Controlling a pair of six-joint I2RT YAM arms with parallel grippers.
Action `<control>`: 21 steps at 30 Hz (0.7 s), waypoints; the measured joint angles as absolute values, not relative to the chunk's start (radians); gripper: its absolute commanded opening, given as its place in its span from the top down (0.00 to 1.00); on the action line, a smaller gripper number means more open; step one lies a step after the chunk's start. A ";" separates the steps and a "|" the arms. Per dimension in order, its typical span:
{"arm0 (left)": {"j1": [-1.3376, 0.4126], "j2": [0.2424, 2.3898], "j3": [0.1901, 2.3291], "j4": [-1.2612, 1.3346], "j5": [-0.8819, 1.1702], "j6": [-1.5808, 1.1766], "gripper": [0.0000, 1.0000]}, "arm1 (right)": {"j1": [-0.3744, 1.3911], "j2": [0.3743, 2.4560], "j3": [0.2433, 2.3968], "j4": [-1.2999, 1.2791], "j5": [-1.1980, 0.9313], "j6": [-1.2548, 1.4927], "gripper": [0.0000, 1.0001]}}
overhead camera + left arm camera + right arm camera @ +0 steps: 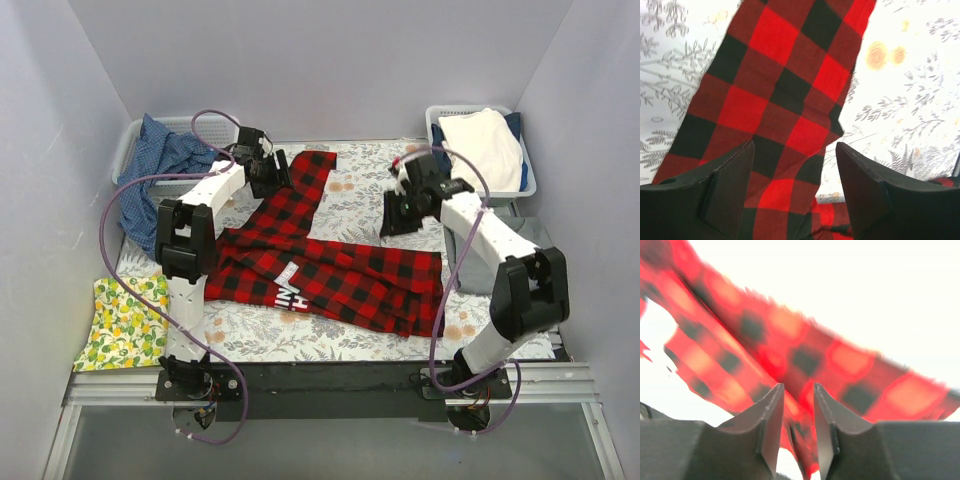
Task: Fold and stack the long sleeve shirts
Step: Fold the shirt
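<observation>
The red-and-black plaid shirt (pixel 340 270) lies spread across the middle of the desk (pixel 350 345). Its body runs from left to right, its white lettering (pixel 290 290) faces up near the front edge, and one sleeve (pixel 765 100) reaches towards the middle of the far edge.

The left pincer (pixel 794 147) hangs over that sleeve about midway along it. Its fingers are spread wide with nothing in them, and the flat sleeve shows in the gap below.

The right pincer (pixel 797 386) is over the desk, just past the far edge of the shirt's right half. Its fingers (pixel 771 430) stand close together with a narrow slit between them. Blurred plaid cloth shows behind and in the slit, but I cannot tell whether it is pinched.

A grey shirt (pixel 530 240) lies at the right edge of the desk, under the right arm.
</observation>
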State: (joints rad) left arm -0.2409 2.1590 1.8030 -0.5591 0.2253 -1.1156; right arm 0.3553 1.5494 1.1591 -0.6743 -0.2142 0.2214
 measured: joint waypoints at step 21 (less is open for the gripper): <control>-0.232 1.908 1.404 -0.628 0.190 -1.103 0.31 | 0.370 2.526 2.080 -0.066 -0.329 0.396 0.28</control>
